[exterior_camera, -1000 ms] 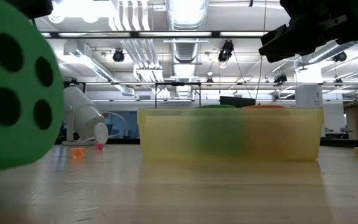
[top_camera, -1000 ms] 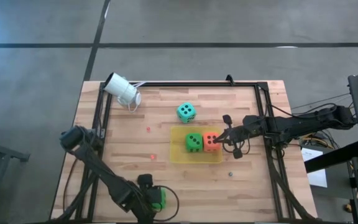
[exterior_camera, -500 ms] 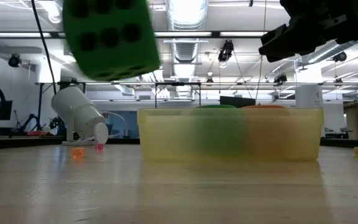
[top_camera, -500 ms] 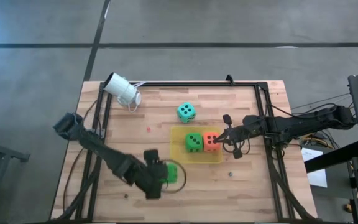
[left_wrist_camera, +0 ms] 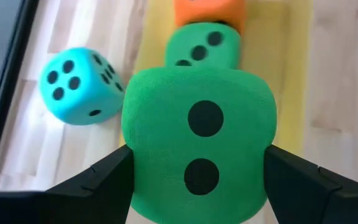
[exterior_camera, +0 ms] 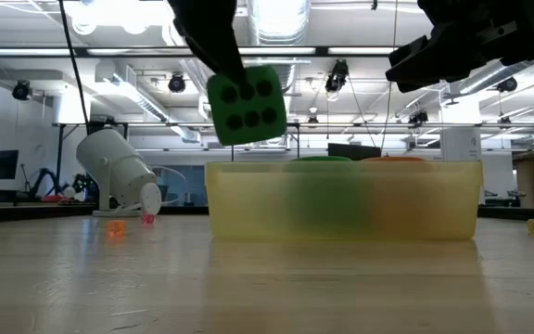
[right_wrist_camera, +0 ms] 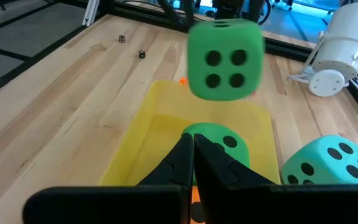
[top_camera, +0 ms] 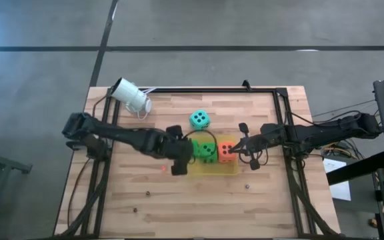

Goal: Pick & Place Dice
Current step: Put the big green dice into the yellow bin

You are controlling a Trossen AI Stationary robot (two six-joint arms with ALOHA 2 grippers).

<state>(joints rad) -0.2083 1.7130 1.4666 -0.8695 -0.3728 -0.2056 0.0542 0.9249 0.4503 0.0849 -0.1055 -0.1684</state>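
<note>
A bright green die [left_wrist_camera: 199, 152] hangs in my left gripper [top_camera: 181, 157], just over the left end of the yellow tray [top_camera: 211, 171]; it also shows in the low view [exterior_camera: 246, 102] and the right wrist view [right_wrist_camera: 224, 59]. Inside the tray sit another green die [top_camera: 208, 153] and an orange-red die [top_camera: 227, 151]. A teal die [top_camera: 200, 120] rests on the table beyond the tray. My right gripper [top_camera: 243, 144] hovers shut over the tray's right end, touching nothing. My left gripper pinches the green die by two opposite faces [left_wrist_camera: 134, 155], one finger [left_wrist_camera: 98, 183] on each side. The fingers slant down at it from the table's left side. The die is lifted clear, above the tray's rim [exterior_camera: 248, 169].
A white cylinder-shaped camera [top_camera: 131, 97] lies at the table's far left corner. Small bits lie on the wood: pink and orange [top_camera: 163, 167] left of the tray, dark ones [top_camera: 248, 187] nearer the front. Black frame rails [top_camera: 285, 113] run along the table's edges.
My left gripper has swung from the table's near edge up and toward the far right, turning as it went. It carried the green die to the tray's left end. The die has stayed lifted clear and in the fingers the whole way.
</note>
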